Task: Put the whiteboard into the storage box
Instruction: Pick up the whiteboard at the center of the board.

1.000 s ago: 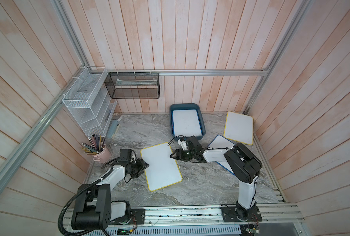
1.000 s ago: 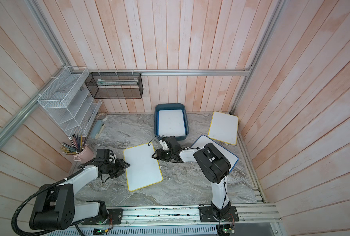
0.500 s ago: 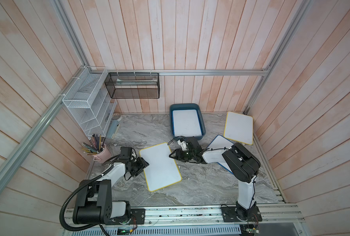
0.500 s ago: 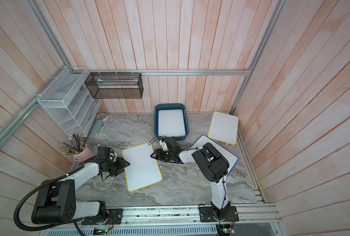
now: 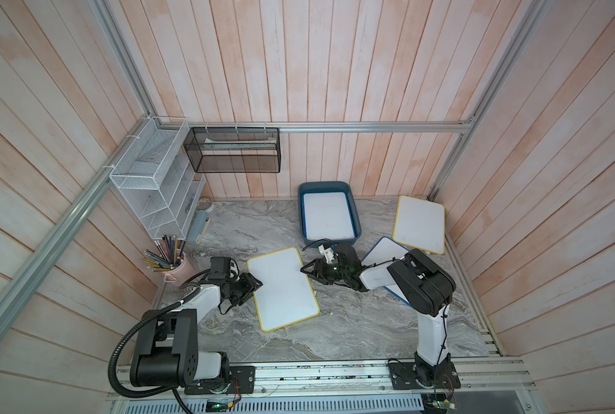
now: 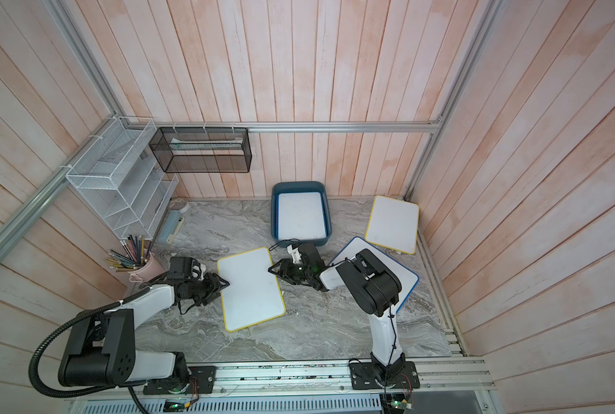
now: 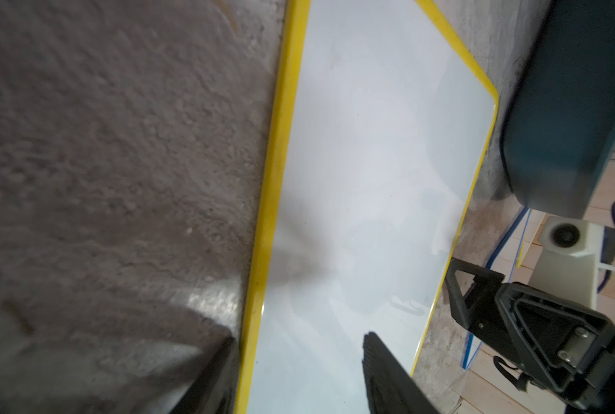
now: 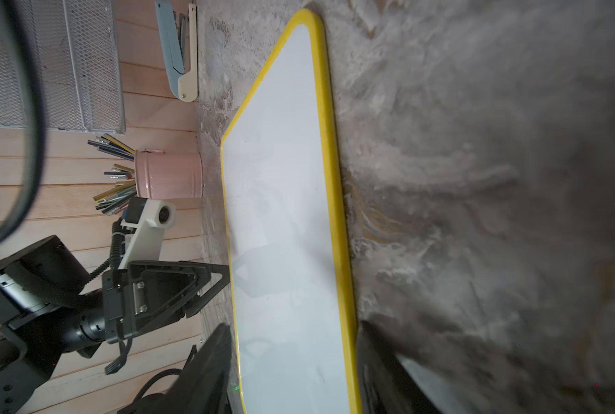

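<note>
Under right arm [image 5: 420,283], blue-edged whiteboard [image 5: 383,251] half hidden (corners show).

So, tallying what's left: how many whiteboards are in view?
4: a packed one in the storage box, a yellow-edged one mid-table, a blue-edged one partly under the right arm, another yellow-edged one by the right wall. More may hide underneath.

Blue-edged whiteboard [image 5: 381,252] part hidden under R arm [image 5: 420,283], storage box [image 7: 567,107] blurred — cropped
</note>
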Available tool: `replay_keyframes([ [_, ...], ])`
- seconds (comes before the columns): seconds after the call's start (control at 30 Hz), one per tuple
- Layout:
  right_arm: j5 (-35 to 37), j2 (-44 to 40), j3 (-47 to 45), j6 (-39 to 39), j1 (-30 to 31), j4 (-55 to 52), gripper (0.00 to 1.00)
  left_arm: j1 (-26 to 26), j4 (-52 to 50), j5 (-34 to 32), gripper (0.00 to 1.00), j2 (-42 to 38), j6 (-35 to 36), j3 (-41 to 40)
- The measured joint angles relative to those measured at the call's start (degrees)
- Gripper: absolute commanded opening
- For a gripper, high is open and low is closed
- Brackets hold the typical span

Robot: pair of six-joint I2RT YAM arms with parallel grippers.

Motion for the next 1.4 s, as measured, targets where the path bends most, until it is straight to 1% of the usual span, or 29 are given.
replay_keyframes([
  [0.13,-0.2,0.2,-1.5,2.9,-0.3,4.0,0.55,0.0,1.5,-0.2,0.57,0.6,-0.1,0.2],
  [0.37,-0.4,0.2,-2.9,5.0,-0.5,8.7,0.55,-0.2,3.5,-1.1,0.57,0.8,-0.6,0.0],
  [0.57,-0.5,0.2,-2.9,7.5,-0.8,14.9,0.55,-0.4,4.3,-1.7,0.57,0.8,-0.9,-0.1],
  [1.1,-1.9,0.2,-1.6,11.5,-0.8,25.0,0.54,-1.4,5.8,-2.7,0.57,1.1,-1.8,-0.1],
  [1.4,-0.1,1.6,-1.4,15.9,-0.6,31.8,0.54,-2.7,7.9,-3.2,0.58,1.7,-3.4,-0.2],
])
